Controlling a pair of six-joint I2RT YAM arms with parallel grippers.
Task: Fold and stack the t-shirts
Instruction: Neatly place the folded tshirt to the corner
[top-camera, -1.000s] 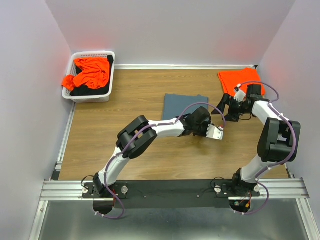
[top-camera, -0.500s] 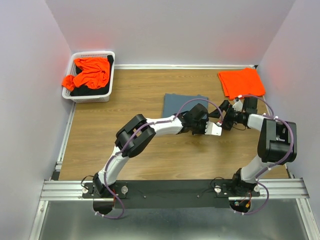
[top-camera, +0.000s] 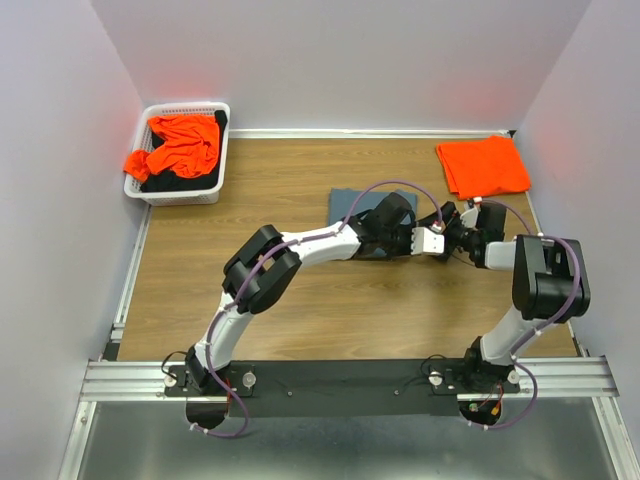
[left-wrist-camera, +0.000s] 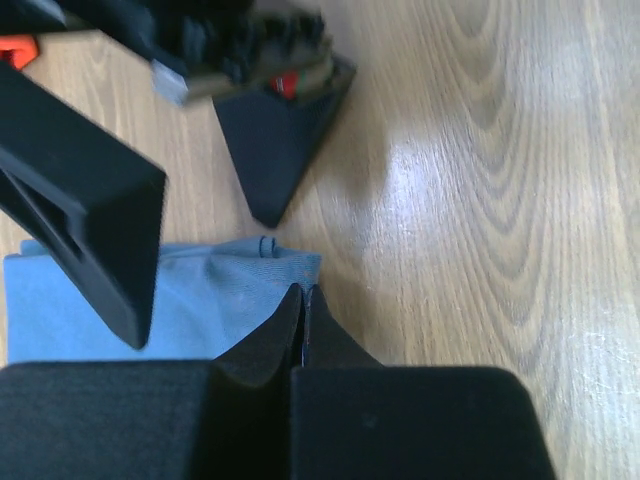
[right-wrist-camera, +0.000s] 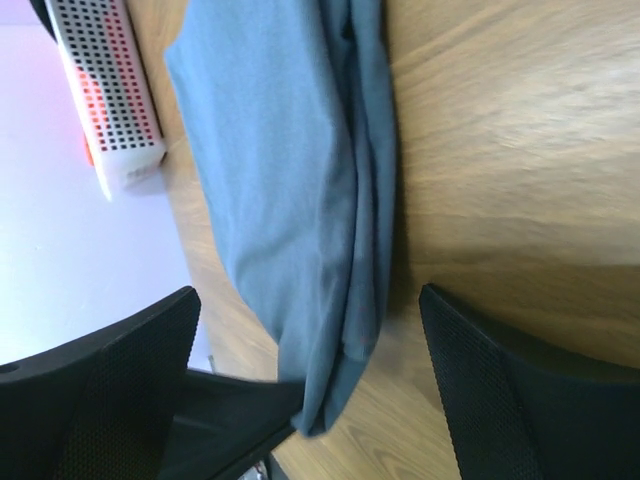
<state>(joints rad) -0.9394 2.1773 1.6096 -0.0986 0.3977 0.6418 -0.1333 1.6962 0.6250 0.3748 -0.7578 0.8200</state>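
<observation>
Blue-grey t-shirt (right-wrist-camera: 270, 180): folded, flat on bench (top-camera: 330, 320). Your left fingers (left-wrist-camera: 275, 335) are pressed together at its near right corner; cannot tell if cloth is caught. Your right fingers (right-wrist-camera: 110, 390) are wide apart, straddling same edge, just beside left.

Risks: arms collide there; pinch takes top layer only, so fold spills on lift.

Folded orange t-shirt (top-camera: 483, 165) is beyond it, to right. Basket (top-camera: 190, 105) with crumpled orange t-shirt (top-camera: 180, 145) is far left.

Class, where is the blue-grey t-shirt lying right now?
In the top view the blue-grey t-shirt lies mid-table, its right edge at the left gripper, with the folded orange t-shirt at the far right.
</observation>
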